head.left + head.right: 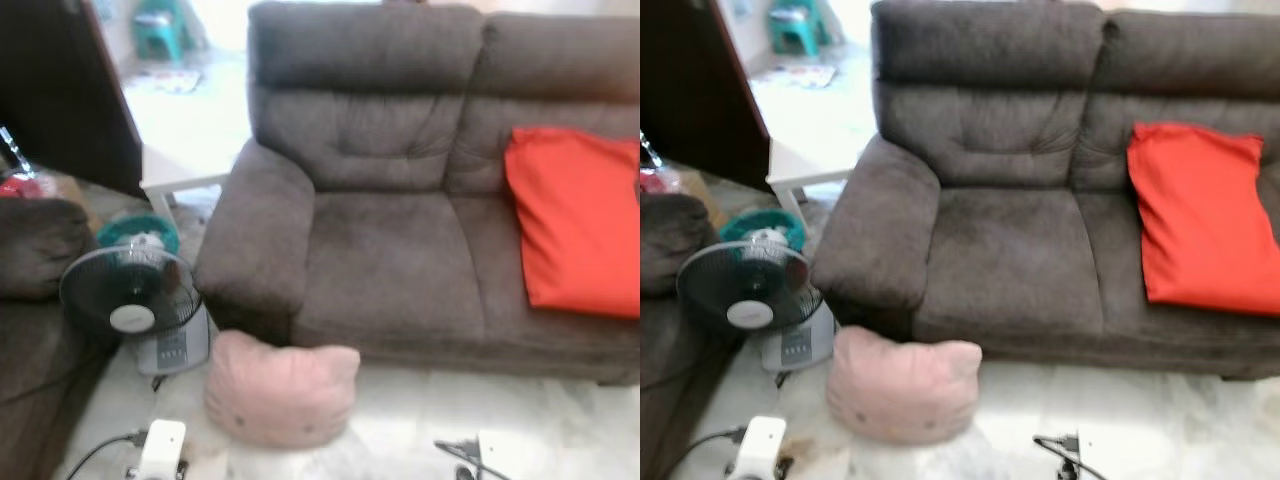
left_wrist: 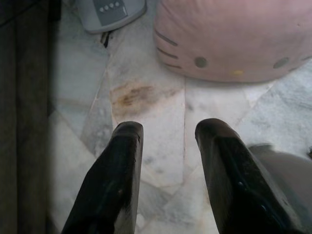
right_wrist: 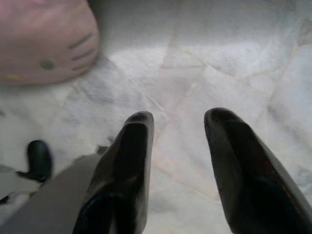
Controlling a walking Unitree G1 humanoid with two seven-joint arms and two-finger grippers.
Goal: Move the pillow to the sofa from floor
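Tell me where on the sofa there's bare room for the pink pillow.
The sofa's left seat cushion, between the left armrest and the red pillow, is bare. The right seat is mostly covered by the red pillow. The floor around the pink pillow is mostly clear: a fan to its left, bare floor to its right.

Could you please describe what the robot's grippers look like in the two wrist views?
The left gripper has two long, glossy black fingers with rounded tips, broadening toward the camera. The right gripper looks the same: two smooth black fingers with rounded tips. No markings or cables are discernible on the fingers.
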